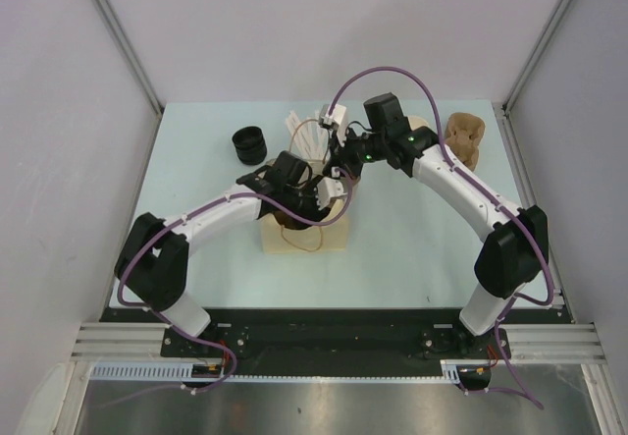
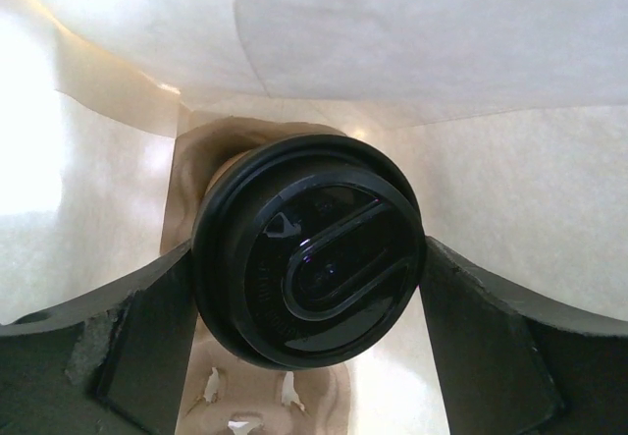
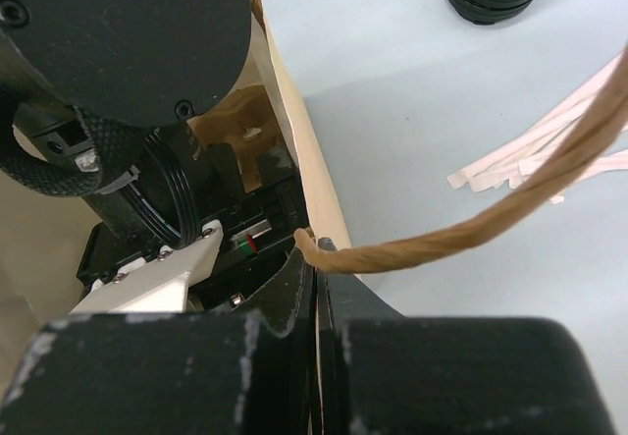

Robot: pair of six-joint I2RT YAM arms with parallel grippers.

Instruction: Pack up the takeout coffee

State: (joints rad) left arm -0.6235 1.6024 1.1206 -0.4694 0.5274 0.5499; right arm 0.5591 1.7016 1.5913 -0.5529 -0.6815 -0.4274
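A tall tan kraft-paper bag [image 1: 285, 241] stands open near the middle of the pale table [image 1: 422, 248]. Deep inside it sits the takeout coffee [image 2: 309, 253], a small tan paper cup under a round black plastic lid. The left gripper [image 2: 306, 263] reaches into the bag, its black fingers [image 2: 147, 347] spread wide at the lid's 8 and 4 o'clock, right against its rim. Whether they press on it or merely flank it cannot be told. The right gripper [image 3: 316, 283] is clenched on the bag's rim at 1 o'clock seen from above, where the twisted paper handle [image 3: 471, 224] begins.
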